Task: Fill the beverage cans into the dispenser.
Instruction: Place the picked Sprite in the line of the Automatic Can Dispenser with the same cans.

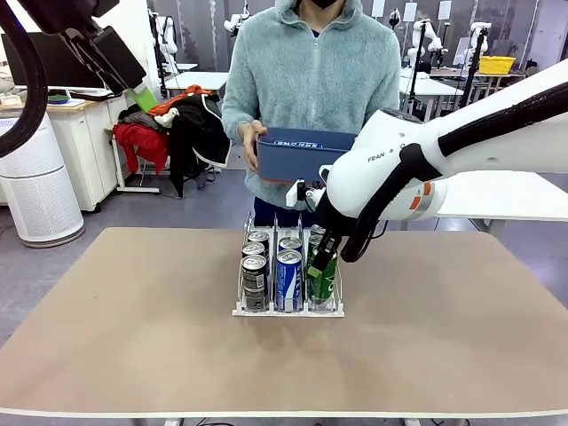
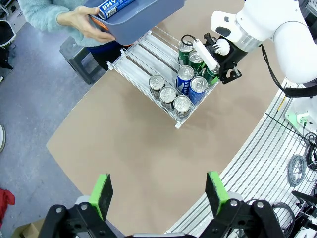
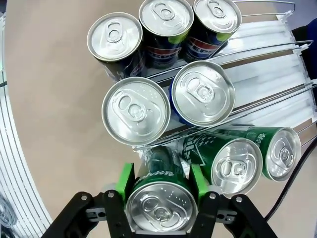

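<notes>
The white dispenser (image 1: 288,311) stands mid-table with black cans (image 1: 255,271) in its left lane, blue-and-white cans (image 1: 289,280) in the middle and green cans (image 3: 230,158) in the right. My right gripper (image 1: 321,264) reaches down over the front of the right lane. In the right wrist view its green pads (image 3: 126,181) press both sides of an upright green can (image 3: 161,206), so it is shut on that can. My left gripper (image 2: 161,193) hangs high above the table's near left, open with nothing between its fingers.
Across the table a person holds a dark blue bin (image 1: 302,151) just behind the dispenser, with a can (image 2: 111,7) lying in it. The dispenser's rear lanes (image 2: 143,49) show bare white. Bare tabletop lies to the left, right and front of the rack.
</notes>
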`<state>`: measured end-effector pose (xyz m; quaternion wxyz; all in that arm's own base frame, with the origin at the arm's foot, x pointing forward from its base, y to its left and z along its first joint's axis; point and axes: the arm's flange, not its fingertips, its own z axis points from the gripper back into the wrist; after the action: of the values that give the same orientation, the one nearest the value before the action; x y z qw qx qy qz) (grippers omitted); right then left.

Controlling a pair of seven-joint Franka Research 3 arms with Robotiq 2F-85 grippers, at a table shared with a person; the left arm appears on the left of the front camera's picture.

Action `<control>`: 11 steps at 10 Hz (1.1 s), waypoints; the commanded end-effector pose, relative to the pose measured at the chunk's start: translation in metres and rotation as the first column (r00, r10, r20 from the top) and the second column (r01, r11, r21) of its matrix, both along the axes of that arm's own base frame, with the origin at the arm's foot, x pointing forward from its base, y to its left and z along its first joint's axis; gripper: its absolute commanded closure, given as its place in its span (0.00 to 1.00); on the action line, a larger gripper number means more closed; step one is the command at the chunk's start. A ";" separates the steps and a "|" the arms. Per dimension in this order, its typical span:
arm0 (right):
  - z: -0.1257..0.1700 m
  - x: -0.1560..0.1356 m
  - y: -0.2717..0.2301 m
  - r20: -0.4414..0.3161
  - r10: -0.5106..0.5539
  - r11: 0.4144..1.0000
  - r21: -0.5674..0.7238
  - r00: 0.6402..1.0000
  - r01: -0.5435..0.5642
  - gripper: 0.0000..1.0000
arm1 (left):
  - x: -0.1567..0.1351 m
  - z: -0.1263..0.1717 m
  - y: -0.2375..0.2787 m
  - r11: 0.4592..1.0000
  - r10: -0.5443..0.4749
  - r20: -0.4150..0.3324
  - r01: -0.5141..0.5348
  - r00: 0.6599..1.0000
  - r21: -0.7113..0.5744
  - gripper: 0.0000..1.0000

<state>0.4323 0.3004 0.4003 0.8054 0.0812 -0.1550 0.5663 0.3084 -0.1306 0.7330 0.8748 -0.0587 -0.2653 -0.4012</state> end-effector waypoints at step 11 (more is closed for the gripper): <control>0.031 -0.013 -0.014 0.039 -0.064 0.998 -0.005 0.997 0.064 0.00 | 0.000 -0.001 0.002 1.000 -0.002 -0.006 0.002 1.000 -0.001 0.00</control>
<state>0.4243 0.2912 0.4325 0.8105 0.0781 -0.1585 0.5585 0.3084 -0.1306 0.7330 0.8748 -0.0587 -0.2653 -0.4012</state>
